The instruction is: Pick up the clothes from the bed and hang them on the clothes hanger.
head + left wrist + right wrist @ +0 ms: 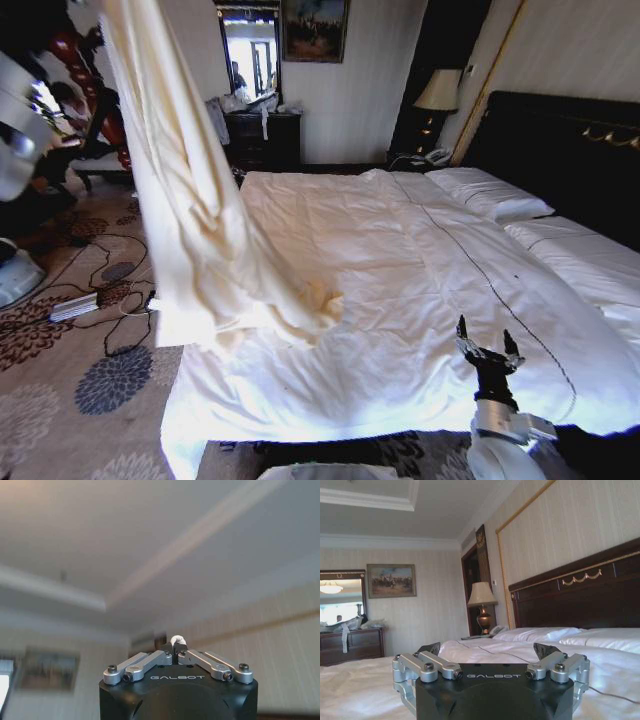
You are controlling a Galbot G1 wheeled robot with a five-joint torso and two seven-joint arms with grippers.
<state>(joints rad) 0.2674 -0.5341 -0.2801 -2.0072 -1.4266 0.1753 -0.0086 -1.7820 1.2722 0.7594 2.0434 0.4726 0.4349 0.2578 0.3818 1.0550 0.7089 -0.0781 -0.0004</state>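
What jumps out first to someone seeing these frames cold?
The cream garment hangs in a long drape on the robot's left, its lower end bunched on the white bed. In the left wrist view the left gripper points at the ceiling, fingers shut on a small bit of pale fabric. The right gripper waits open, low over the bed's near edge.
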